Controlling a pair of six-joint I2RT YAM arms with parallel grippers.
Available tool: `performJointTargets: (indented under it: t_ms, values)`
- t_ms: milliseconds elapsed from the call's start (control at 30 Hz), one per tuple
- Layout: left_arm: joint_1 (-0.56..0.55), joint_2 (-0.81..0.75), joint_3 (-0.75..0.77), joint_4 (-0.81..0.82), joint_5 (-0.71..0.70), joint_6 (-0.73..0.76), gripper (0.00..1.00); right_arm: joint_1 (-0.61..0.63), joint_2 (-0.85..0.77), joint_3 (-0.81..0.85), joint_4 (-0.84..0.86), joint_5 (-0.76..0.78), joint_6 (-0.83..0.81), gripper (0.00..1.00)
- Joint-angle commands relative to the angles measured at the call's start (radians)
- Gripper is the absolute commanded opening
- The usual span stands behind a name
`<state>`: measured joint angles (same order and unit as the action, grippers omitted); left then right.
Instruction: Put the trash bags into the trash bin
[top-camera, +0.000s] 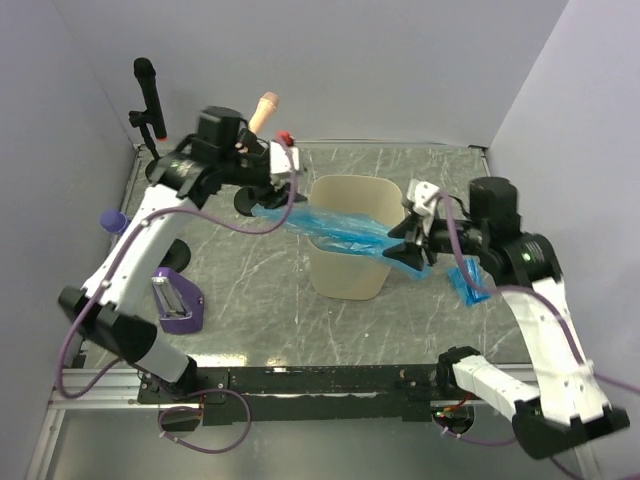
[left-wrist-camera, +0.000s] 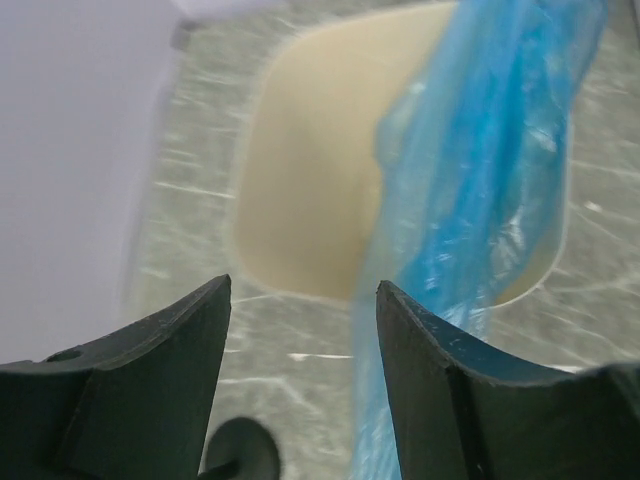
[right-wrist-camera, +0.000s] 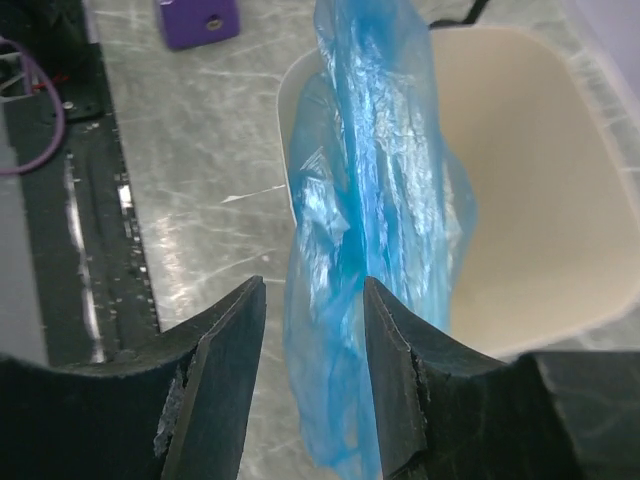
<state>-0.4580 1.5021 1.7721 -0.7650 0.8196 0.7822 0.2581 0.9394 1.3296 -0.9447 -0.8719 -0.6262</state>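
The cream-beige trash bin (top-camera: 345, 280) stands upright mid-table. A blue trash bag (top-camera: 340, 232) lies stretched across its rim, one end by each gripper. My left gripper (top-camera: 262, 205) hovers at the bin's left rim. In the left wrist view it (left-wrist-camera: 303, 283) is open, and the bag (left-wrist-camera: 490, 170) runs along the inside of its right finger over the bin (left-wrist-camera: 300, 200). My right gripper (top-camera: 405, 240) sits at the bin's right rim. Its jaws (right-wrist-camera: 313, 282) are apart with the bag (right-wrist-camera: 375, 200) hanging loosely between them beside the bin (right-wrist-camera: 530, 200). A second blue bag (top-camera: 468, 280) lies on the table under the right arm.
A purple block (top-camera: 175, 300) sits at the left front, also in the right wrist view (right-wrist-camera: 198, 18). A black microphone (top-camera: 148, 95) stands at the back left, with a purple microphone (top-camera: 112, 220) by the left wall. Walls close in on three sides.
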Motion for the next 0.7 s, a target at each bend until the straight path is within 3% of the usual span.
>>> performJointTargets:
  t_ms: [0, 167, 667]
  values:
    - [-0.071, 0.039, 0.067, -0.140, 0.067, 0.091, 0.65, 0.061, 0.030, 0.040, 0.015, 0.042, 0.079, 0.51]
    - [-0.107, 0.066, 0.049, -0.125, 0.070, 0.124, 0.65, 0.119, 0.033, 0.020, 0.011, 0.137, 0.083, 0.48]
    - [-0.151, 0.199, 0.223, -0.336, 0.104, 0.334, 0.60, 0.182, 0.019, 0.008, -0.062, 0.297, 0.072, 0.38]
